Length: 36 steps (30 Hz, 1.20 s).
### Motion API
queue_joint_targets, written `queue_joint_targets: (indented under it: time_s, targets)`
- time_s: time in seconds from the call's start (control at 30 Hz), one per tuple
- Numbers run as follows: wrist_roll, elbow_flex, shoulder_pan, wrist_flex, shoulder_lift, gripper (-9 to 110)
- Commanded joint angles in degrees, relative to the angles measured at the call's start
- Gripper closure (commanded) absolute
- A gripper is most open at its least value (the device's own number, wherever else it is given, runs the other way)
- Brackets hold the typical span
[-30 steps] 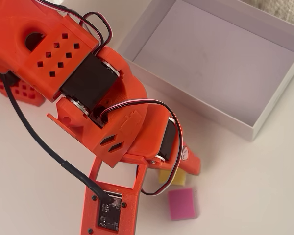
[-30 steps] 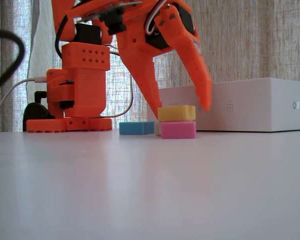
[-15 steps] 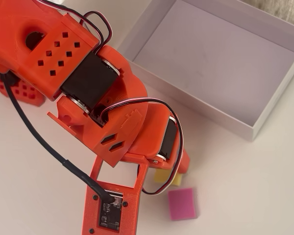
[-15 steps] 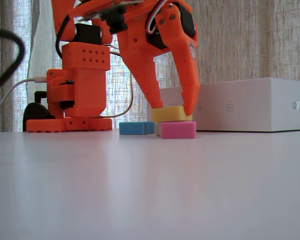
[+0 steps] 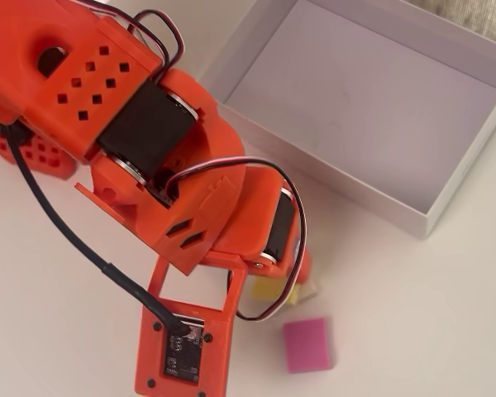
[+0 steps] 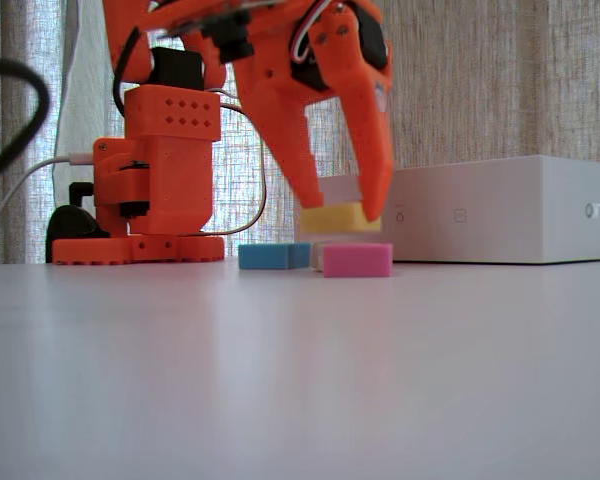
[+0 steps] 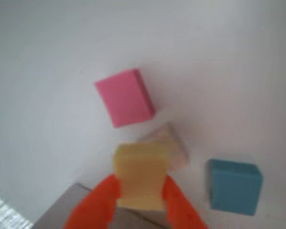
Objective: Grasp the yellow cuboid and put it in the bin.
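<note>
The yellow cuboid point(image 6: 338, 217) hangs a little above the table, and my orange gripper point(image 6: 340, 215) is shut on it. In the wrist view the yellow cuboid point(image 7: 140, 175) sits between the two orange fingers point(image 7: 99, 205), above the blocks on the table. From overhead only a sliver of the yellow cuboid point(image 5: 273, 291) shows under the arm. The bin point(image 5: 413, 217), a shallow white box with a pale lilac floor, lies at the upper right of the overhead view. In the fixed view the bin point(image 6: 500, 210) stands right behind the gripper.
A pink block point(image 6: 357, 259) lies on the table under the gripper, with a cream block point(image 7: 170, 143) beside it and a blue block point(image 6: 271, 256) to the left. The arm's orange base point(image 6: 150, 170) stands at the back left.
The open gripper closed on the yellow cuboid where it rested above the pink block, then lifted it slightly off the blocks.
</note>
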Motion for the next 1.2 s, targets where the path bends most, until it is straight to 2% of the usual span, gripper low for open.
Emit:
queue_joint_targets:
  time_s: [0.0,0.13,0.27,0.37,0.5,0.57,0.67,0.77,0.9,1.03,1.17]
  targets:
    - [-0.44,-5.98,-2.02,3.34,8.09,110]
    - [-0.09,-12.83,-8.17,11.43,13.71,110]
    - [-0.62,-17.31,-19.42,19.25,15.91,110]
    - [-1.14,-15.64,-27.69,21.18,14.85,110]
    - [-1.23,-10.02,-33.13,18.19,10.81,110]
    - [-1.23,-5.89,-34.19,15.29,8.61,109]
    - [-1.05,-0.26,-34.98,10.72,7.29,91]
    - [-1.05,3.60,-34.89,6.50,7.03,78]
    - [-0.88,5.01,-34.80,2.02,7.12,68]
    - [-1.14,4.31,-33.84,-0.97,7.65,66]
    - [-1.14,1.05,-26.89,-1.49,11.43,70]
